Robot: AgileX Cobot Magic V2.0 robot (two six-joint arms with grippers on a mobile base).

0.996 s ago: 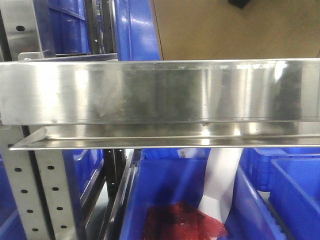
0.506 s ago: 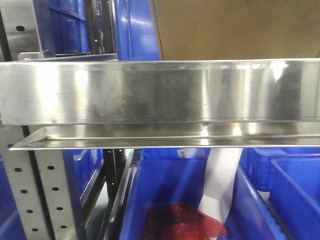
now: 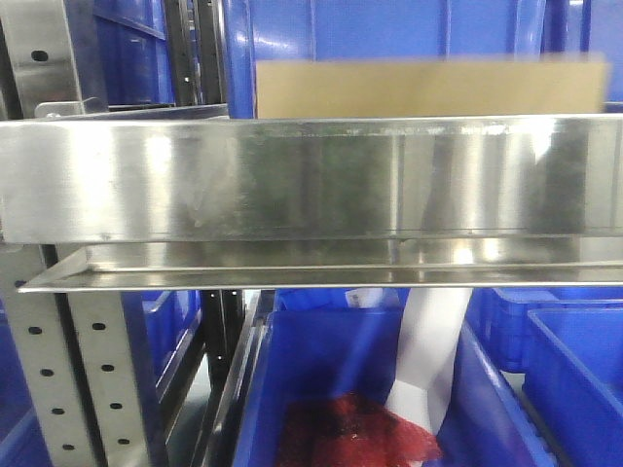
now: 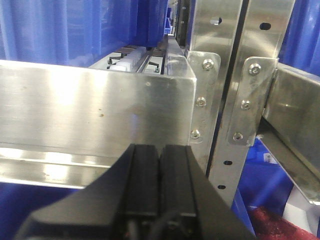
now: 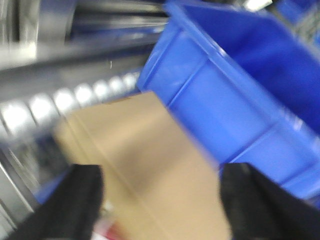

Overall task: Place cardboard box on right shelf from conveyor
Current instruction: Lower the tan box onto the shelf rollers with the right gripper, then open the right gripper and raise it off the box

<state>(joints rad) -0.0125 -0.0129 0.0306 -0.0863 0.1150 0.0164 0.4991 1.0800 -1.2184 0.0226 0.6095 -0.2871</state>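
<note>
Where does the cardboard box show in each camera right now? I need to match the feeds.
Front view: the cardboard box is a tan band at upper centre-right, behind the steel shelf lip.
Left wrist view: not in it; only the shut left claw and the shelf.
Right wrist view: blurred, it fills the centre between the right claw fingers.
Shared landmark: the blue bin behind the box.

Access over the right shelf [image 3: 311, 175] is narrowed by its broad steel lip | space behind is taken by the cardboard box [image 3: 428, 89] and blue bins [image 3: 389, 29] | left side is closed off by perforated posts [image 3: 92, 379].
</note>
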